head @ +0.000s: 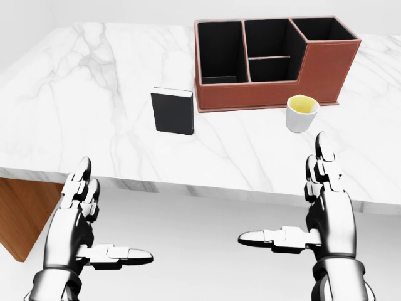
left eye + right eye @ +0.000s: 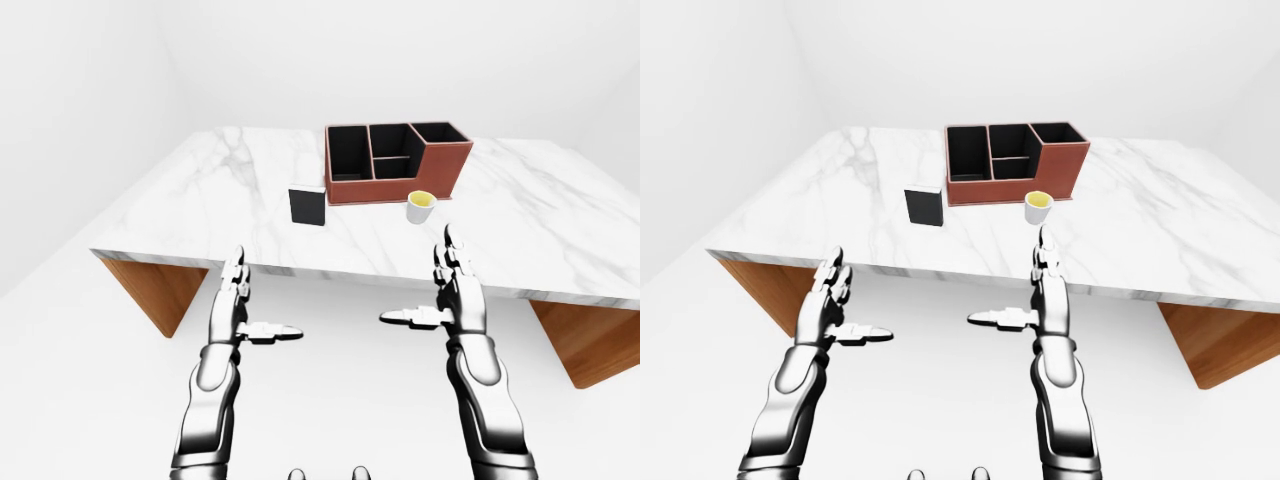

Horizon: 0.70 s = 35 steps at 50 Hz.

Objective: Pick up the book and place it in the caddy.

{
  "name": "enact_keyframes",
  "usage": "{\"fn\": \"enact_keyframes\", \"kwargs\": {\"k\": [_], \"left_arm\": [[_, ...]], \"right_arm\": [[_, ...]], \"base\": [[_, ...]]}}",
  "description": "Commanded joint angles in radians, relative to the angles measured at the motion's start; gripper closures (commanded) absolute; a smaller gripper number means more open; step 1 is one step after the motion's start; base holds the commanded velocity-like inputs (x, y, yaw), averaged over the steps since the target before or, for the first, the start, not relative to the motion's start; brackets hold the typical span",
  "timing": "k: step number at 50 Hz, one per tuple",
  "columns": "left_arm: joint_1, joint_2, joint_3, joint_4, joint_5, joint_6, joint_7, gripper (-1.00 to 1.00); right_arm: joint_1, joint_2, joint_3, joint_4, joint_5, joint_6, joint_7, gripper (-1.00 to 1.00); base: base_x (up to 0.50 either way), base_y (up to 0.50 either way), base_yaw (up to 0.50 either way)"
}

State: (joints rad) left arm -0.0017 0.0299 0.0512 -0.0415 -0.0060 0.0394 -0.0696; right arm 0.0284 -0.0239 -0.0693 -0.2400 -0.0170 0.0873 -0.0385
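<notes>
A small black book stands upright on the marble table, just left of the red-brown caddy. The caddy has several black compartments, all of them showing empty. My left hand is open and empty, held below the table's near edge at the lower left of the head view. My right hand is open and empty at the lower right, its fingertips reaching up over the table's edge. Both hands are well short of the book.
A small white cup with yellow contents stands on the table just below the caddy's right half. The table rests on wooden supports at either side. White floor and walls surround it.
</notes>
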Motion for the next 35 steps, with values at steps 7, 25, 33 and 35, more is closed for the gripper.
{"fn": "enact_keyframes", "kwargs": {"k": [7, 25, 33, 35], "left_arm": [[-0.050, 0.033, 0.049, -0.131, -0.068, 0.048, -0.052, -1.00], [-0.193, 0.103, 0.104, -0.264, -0.179, 0.048, -0.117, -1.00], [-0.261, 0.143, 0.119, -0.266, -0.136, 0.048, -0.171, -1.00], [-0.290, 0.155, 0.131, -0.245, -0.138, 0.048, -0.179, -1.00]], "right_arm": [[-0.039, 0.001, 0.015, -0.093, 0.030, 0.000, 0.105, -1.00], [-0.171, -0.033, 0.050, -0.121, -0.195, 0.000, 0.185, -1.00], [-0.276, -0.067, 0.040, -0.167, -0.267, 0.000, 0.271, -1.00], [-0.315, -0.075, 0.036, -0.179, -0.282, 0.000, 0.297, -1.00]], "base": [[0.00, 0.00, 0.00], [0.00, 0.00, 0.00], [0.00, 0.00, 0.00], [0.00, 0.00, 0.00]]}}
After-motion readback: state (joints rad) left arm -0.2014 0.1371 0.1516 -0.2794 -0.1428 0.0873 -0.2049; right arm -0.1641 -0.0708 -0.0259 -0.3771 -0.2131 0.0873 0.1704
